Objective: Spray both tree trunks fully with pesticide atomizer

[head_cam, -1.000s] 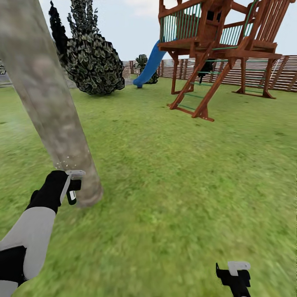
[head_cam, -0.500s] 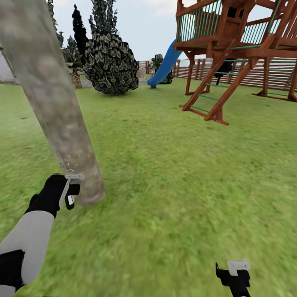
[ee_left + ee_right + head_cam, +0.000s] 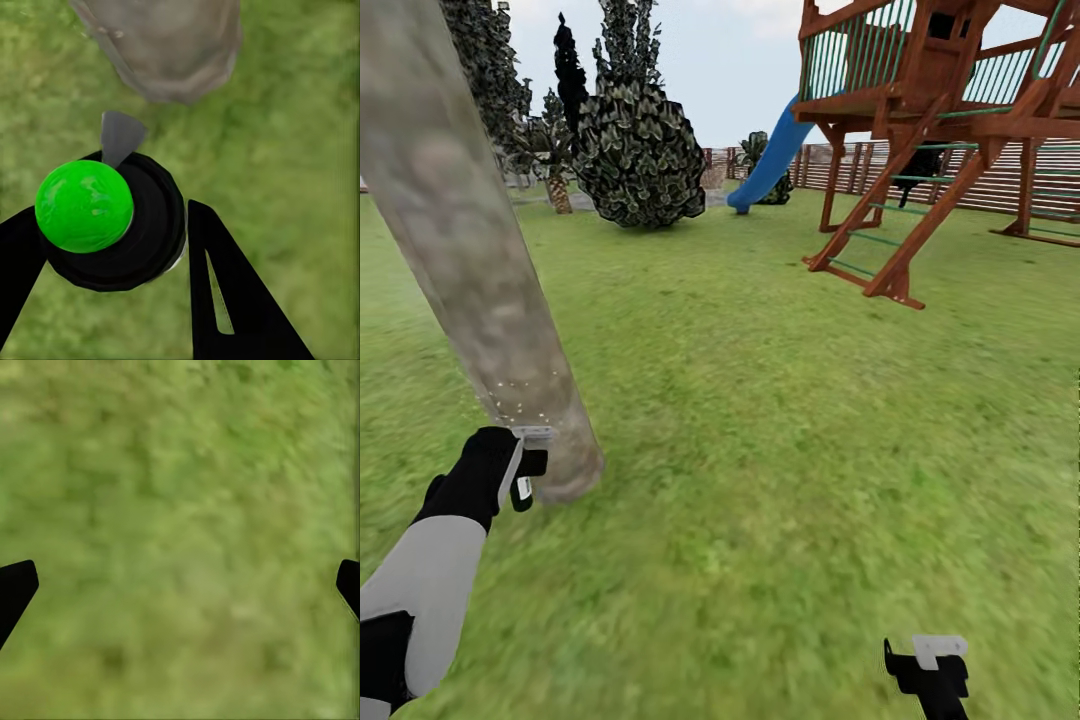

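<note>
tree trunks: 1 thick mottled trunk at left of the head view | atomizers: 1 green-capped atomizer | grippers: 2, left gripper and right gripper | play towers: 1 wooden play tower upper right | slides: 1 blue slide | dark leafy trees: several, upper left, blurred

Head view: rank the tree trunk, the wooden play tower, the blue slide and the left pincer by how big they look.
1. Wooden play tower and tree trunk: alike, trunk much nearer, unranked.
2. Blue slide.
3. Left pincer, though close.
</note>
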Controlling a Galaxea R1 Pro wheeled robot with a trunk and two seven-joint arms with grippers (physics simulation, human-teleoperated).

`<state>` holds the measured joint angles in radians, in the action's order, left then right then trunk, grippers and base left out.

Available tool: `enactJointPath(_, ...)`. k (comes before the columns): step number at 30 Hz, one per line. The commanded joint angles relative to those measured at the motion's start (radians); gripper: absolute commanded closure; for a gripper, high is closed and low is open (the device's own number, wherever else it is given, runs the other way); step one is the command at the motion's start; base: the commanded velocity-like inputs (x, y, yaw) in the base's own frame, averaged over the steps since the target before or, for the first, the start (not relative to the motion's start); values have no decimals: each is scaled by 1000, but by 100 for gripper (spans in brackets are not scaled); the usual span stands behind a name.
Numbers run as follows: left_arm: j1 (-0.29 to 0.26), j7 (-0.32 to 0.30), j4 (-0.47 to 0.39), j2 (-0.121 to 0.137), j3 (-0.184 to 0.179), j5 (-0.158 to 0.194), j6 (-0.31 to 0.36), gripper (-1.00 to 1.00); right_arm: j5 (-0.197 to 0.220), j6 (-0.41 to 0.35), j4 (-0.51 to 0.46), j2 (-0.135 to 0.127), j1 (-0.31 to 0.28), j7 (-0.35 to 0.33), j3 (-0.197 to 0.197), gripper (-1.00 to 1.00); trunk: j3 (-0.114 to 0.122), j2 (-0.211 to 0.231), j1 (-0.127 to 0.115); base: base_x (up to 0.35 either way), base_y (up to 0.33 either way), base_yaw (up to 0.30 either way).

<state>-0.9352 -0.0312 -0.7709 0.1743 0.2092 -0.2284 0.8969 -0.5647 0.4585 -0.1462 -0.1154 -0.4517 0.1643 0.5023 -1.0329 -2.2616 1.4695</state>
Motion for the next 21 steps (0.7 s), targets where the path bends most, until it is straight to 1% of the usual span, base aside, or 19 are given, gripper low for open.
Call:
enactJointPath(1, -1, -4, -1, 9, 3, -2, 4, 100, -11, 3, 2, 0, -1, 5, 5, -100, -1, 0, 0, 137, -283, 0)
enactJointPath(2, 0, -4, -1, 16, 4, -2, 5, 100, -11, 3, 2, 1, -1, 5, 5, -100, -1, 0, 0, 137, -283, 18)
enactJointPath(4, 6, -3, 3, 22, 4, -2, 4, 100, -11, 3, 2, 2, -1, 4, 5, -100, -1, 0, 0, 135, -283, 167)
enactJointPath(9, 78, -1, 7, 26, 6, -1, -2, 100, -11, 3, 2, 2, -1, 4, 5, -100, -1, 0, 0, 131, -283, 266)
enactJointPath(11, 95, -1, 11, 25, 7, 0, -4, 100, -11, 3, 2, 2, -1, 4, 5, -100, -1, 0, 0, 127, -283, 274)
enactJointPath(13, 99, -1, 11, 25, 8, 3, -13, 100, -11, 3, 2, 2, -1, 4, 5, -100, -1, 0, 0, 127, -283, 275)
enactJointPath(16, 100, 16, 10, 22, 11, 5, -63, 100, -11, 3, 2, 2, -1, 4, 5, -100, -1, 0, 0, 147, -287, 275)
enactJointPath(18, 97, 30, 4, 24, 10, 6, -70, 100, -11, 3, 2, 2, -1, 4, 5, -100, -1, 0, 0, 179, -289, 275)
enactJointPath(21, 96, 34, -1, 25, 11, 6, -71, 100, -11, 3, 2, 2, -1, 4, 5, -100, -1, 0, 0, 227, -260, 275)
